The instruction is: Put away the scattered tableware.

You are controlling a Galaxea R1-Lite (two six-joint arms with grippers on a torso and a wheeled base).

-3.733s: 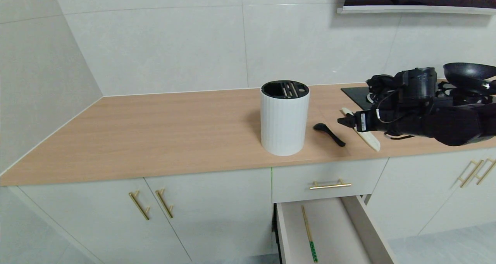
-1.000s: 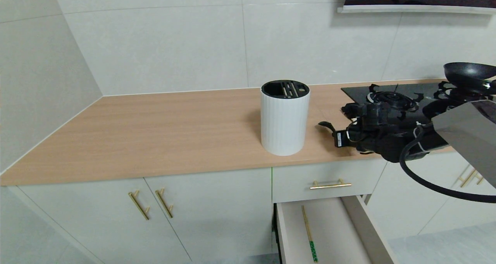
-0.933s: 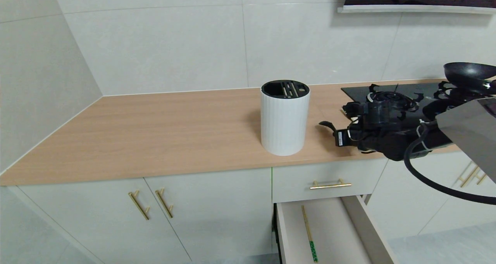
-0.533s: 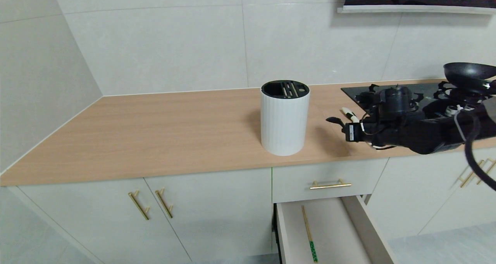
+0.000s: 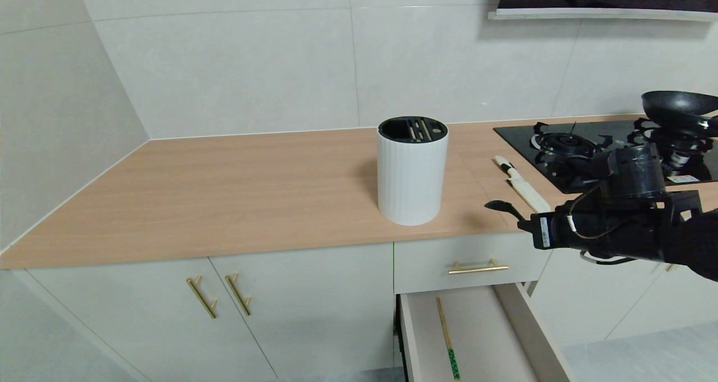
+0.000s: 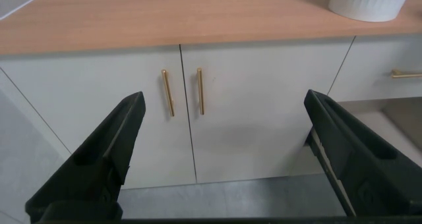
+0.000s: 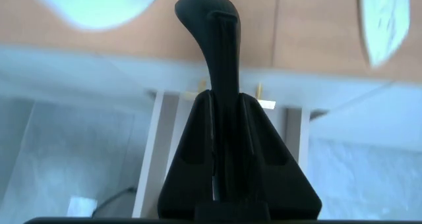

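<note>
I'm holding the black spoon [image 5: 501, 206] clamped in my right gripper [image 5: 524, 220], at the counter's [image 5: 252, 191] front edge, higher than the open drawer [image 5: 524, 320]. Next, I'm judging, it needs lowering in beside the chopsticks [image 5: 446, 328].

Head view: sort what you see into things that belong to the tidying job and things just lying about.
Belongs to the job:
black spoon, gripped in the right end effector
white knife, lying on the counter
white holder
open drawer with chopsticks inside

Just lying about:
stove
black pan at the stove
closed cabinet doors
</note>
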